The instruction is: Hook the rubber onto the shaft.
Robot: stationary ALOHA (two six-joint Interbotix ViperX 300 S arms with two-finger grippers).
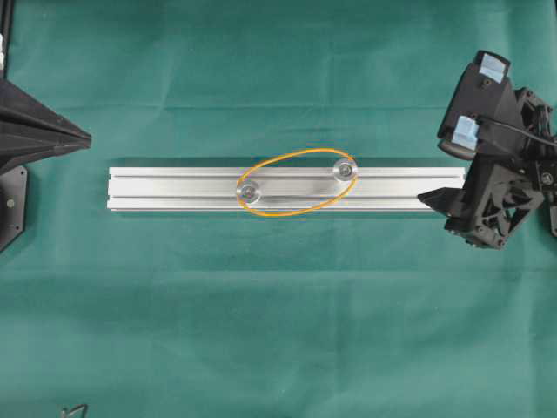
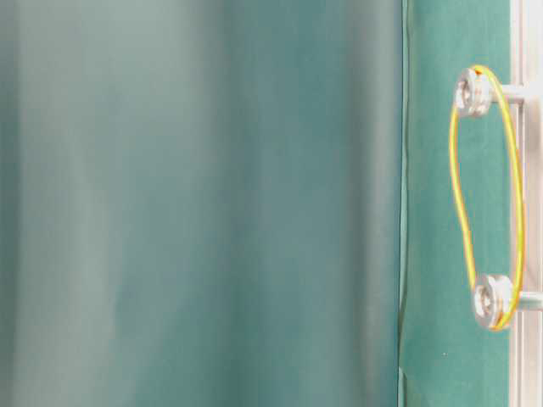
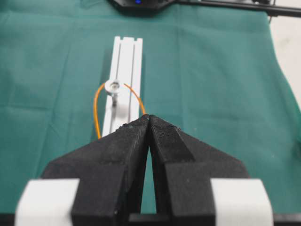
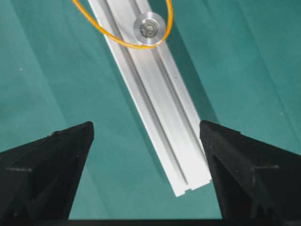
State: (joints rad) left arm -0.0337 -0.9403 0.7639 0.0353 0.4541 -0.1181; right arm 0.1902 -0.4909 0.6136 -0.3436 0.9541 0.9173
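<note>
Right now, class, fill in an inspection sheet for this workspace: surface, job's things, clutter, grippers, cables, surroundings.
Surface: green cloth covering the table, faintly creased.
Job's things: orange rubber band looped around both shafts, left shaft and right shaft, on the aluminium rail.
Clutter: nothing seen.
Grippers: left gripper shut, empty, off the rail's end; right gripper open, empty, above the rail's other end.
Cables: one black cable on the right arm.
Surroundings: bare pale tabletop beyond the cloth's edge.

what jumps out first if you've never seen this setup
The orange band, looped around two silver shafts on the rail mid-table, against green cloth. Then the arms at either end: right gripper open over the rail's end, left gripper shut, holding nothing.
</note>
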